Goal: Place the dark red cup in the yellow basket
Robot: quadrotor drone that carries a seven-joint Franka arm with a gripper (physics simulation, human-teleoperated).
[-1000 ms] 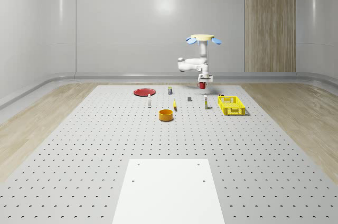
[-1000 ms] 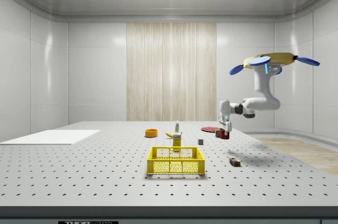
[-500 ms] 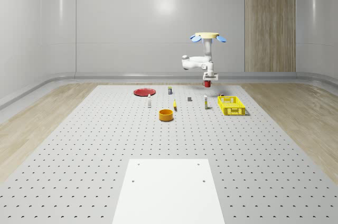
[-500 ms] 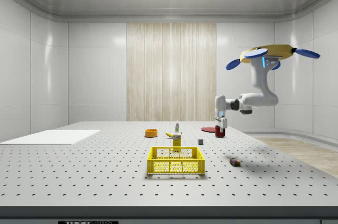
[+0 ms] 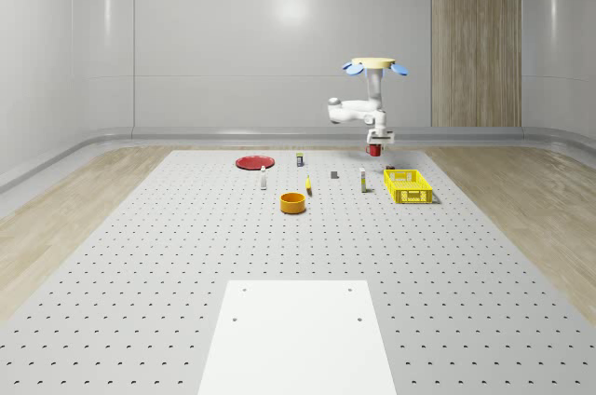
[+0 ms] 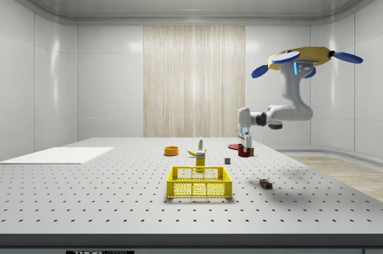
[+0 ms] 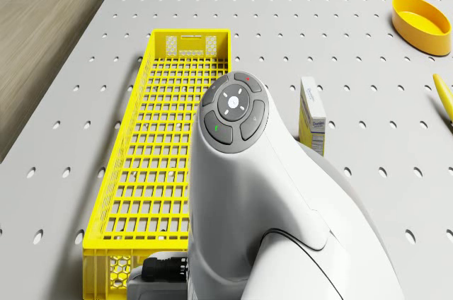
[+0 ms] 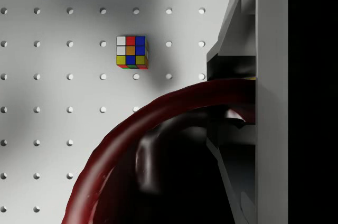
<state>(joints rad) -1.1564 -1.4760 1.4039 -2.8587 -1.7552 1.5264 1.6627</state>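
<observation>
Mid-carry: gripper (image 5: 375, 145) pinching dark red cup (image 5: 374, 149) by the rim, airborne; drone (image 5: 375, 64) hovering near yellow basket (image 5: 407, 185); next up, centering over it, then lowering and letting go.

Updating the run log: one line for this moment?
drone: hovering beside basket | end effector: shut on cup, airborne | cup: not in basket | below: cube
</observation>
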